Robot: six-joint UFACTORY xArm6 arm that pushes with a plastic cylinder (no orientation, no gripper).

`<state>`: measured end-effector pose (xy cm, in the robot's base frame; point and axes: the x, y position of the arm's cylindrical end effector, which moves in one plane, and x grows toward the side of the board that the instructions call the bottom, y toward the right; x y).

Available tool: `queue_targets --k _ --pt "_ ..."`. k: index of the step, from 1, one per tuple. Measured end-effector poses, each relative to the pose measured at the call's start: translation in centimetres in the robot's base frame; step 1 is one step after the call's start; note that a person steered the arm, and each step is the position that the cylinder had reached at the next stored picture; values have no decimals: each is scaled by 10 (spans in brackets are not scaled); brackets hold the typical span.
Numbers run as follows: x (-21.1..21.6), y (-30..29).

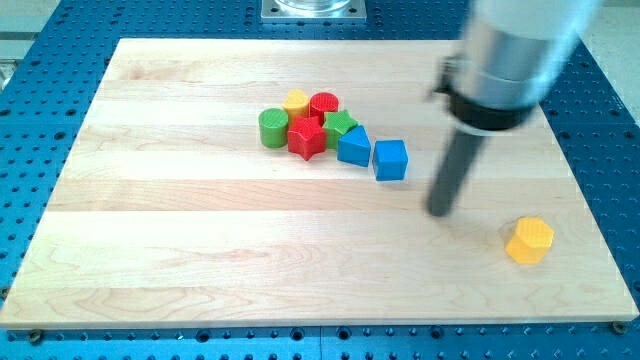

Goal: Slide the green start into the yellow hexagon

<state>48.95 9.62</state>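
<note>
The green star [341, 124] sits in a cluster near the board's middle top, wedged between a red cylinder [324, 105], a red star [307, 139] and a blue block [353, 146]. The yellow hexagon [529, 240] stands alone at the view's lower right. My tip [439, 212] rests on the board to the right of the cluster and to the left of and slightly above the yellow hexagon, touching no block.
A green cylinder [272, 128] and a yellow block [296, 102] are at the cluster's left. A blue cube [390, 159] stands just right of the cluster. The wooden board [200, 250] lies on a blue perforated table [40, 60].
</note>
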Motion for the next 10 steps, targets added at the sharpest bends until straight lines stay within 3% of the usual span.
queue_targets --k 1,2,4,8,10 --pt "-35 -92" --pt "-77 -148" --pt "-127 -218" --pt "-82 -82" --pt "-137 -76"
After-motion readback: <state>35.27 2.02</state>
